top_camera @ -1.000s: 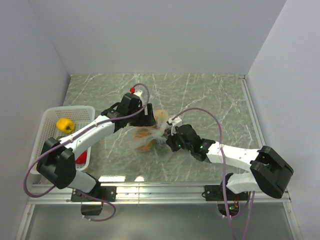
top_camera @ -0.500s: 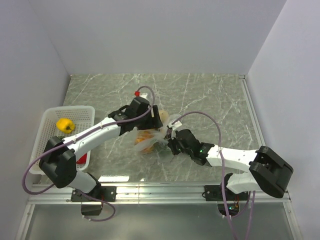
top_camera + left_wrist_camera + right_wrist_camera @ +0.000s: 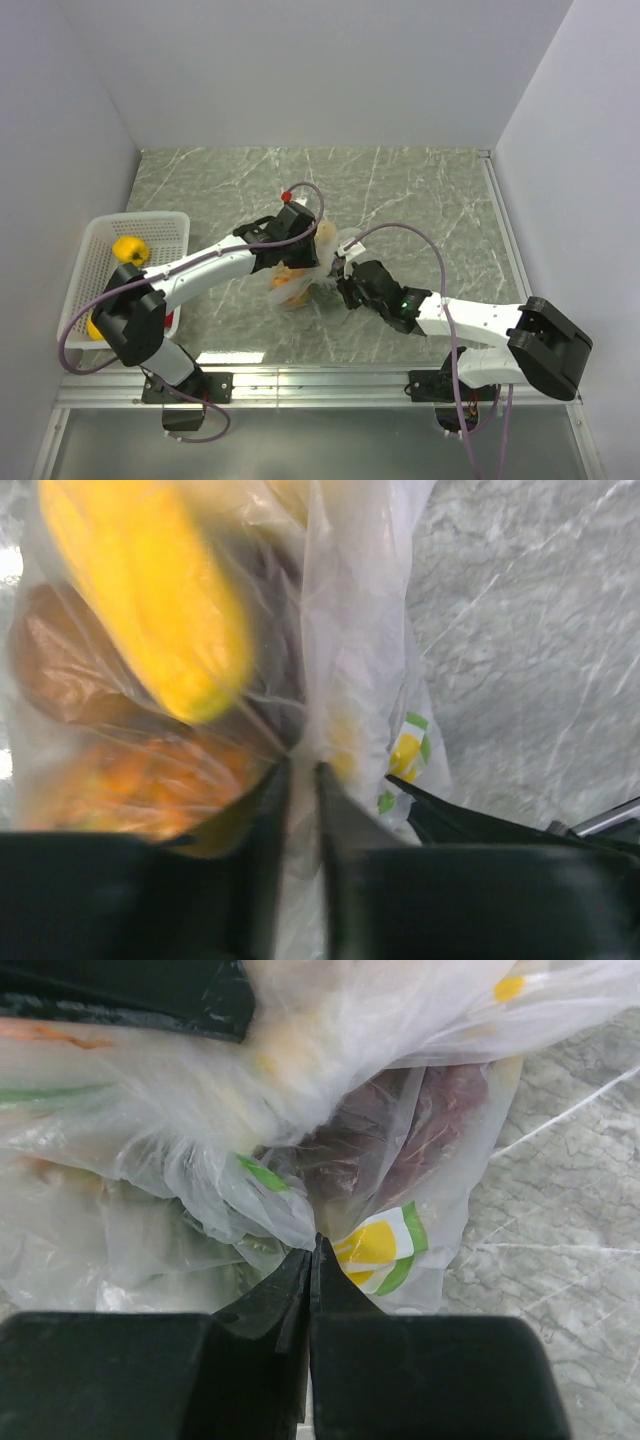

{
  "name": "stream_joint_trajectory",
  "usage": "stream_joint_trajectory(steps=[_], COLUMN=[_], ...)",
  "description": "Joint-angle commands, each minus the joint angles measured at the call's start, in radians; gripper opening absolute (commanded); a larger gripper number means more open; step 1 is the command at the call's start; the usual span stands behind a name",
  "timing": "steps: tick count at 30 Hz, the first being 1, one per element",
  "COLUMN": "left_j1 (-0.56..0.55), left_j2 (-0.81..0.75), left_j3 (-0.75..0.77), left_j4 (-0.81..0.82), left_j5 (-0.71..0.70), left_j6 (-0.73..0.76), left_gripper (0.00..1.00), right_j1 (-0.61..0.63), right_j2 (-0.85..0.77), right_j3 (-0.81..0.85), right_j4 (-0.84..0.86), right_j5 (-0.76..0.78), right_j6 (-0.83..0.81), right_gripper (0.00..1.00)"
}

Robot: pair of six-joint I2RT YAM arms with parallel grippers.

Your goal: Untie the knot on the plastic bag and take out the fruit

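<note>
The clear plastic bag [image 3: 292, 285] lies mid-table, holding the fruit. In the left wrist view a large yellow fruit [image 3: 150, 590], a brownish round fruit [image 3: 55, 660] and an orange one [image 3: 130, 785] show through the film. Dark purple grapes [image 3: 410, 1120] show in the right wrist view. My left gripper [image 3: 300, 780] is over the bag's top, its jaws drawn close on a fold of film. From the right side, my right gripper [image 3: 314, 1245] is shut and pinches the film by a yellow-green print [image 3: 375, 1248]. I cannot make out the knot among the bunched plastic.
A white basket [image 3: 100, 232] stands at the table's left edge with a yellow fruit [image 3: 130, 250] and something red [image 3: 166, 318] in it. Walls close the table at the back and both sides. A metal rail [image 3: 320, 380] runs along the near edge.
My left gripper has moved right and down onto the bag, and its jaws have closed from wide to a narrow gap on the film. The right gripper stays shut on the bag.
</note>
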Motion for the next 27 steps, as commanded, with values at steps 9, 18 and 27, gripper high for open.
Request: stream_joint_trajectory(steps=[9, 18, 27], left_j1=[0.050, 0.441, 0.446], left_j2=[-0.064, -0.199, -0.259], left_j3=[-0.029, -0.136, -0.228], left_j4=[0.090, 0.165, 0.286], left_j5=[-0.060, 0.071, 0.269], left_j6=[-0.025, -0.037, -0.037], left_gripper=[0.01, 0.00, 0.01], right_j1=[0.005, -0.286, -0.333], right_j2=[-0.078, -0.276, -0.349], right_j3=[-0.021, -0.090, 0.098], right_j4=[-0.004, -0.105, -0.209], right_j5=[0.172, 0.142, -0.073], right_j6=[0.024, 0.251, 0.081], right_gripper=[0.00, 0.00, 0.37])
